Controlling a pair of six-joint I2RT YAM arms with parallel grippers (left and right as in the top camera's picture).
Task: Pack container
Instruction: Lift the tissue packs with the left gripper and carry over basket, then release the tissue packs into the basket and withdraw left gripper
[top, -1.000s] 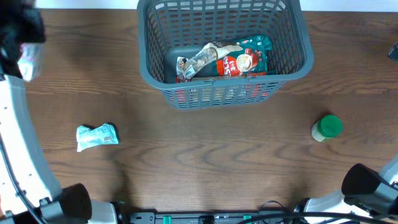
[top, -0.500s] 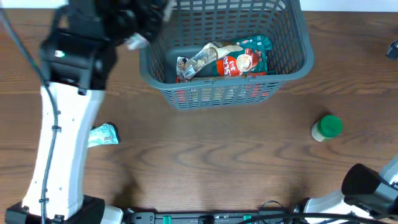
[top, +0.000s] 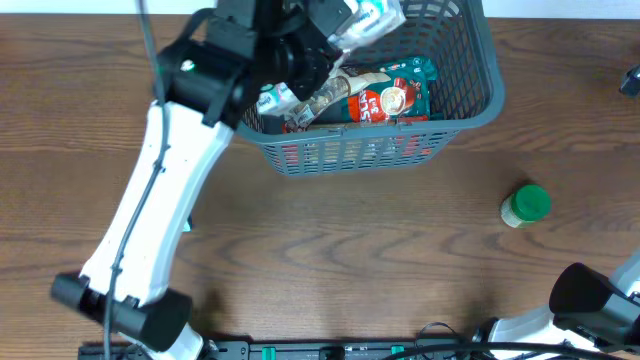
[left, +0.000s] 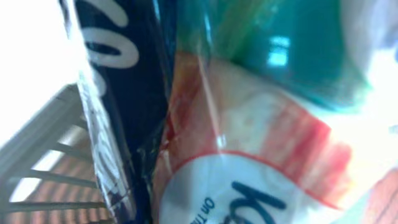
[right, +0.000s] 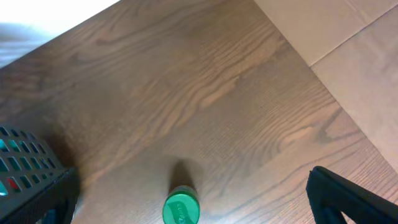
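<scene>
The container (top: 350, 152) is matt plastic, the packets (top: 385, 98) glossy film, the table (top: 350, 250) wood-grained.

Left arm (top: 170, 190) is a long white link with chunky black joints, thin black cable (top: 125, 250) down it, tiny green light (top: 186, 67) near the top. Right arm (top: 585, 295): same black-and-white deal.

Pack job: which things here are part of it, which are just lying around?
Job: basket, held packet above it, bags already inside, green-lid jar on the table (probably still to pack).
Lying about: cables at the near edge, dark object at the right edge.
</scene>
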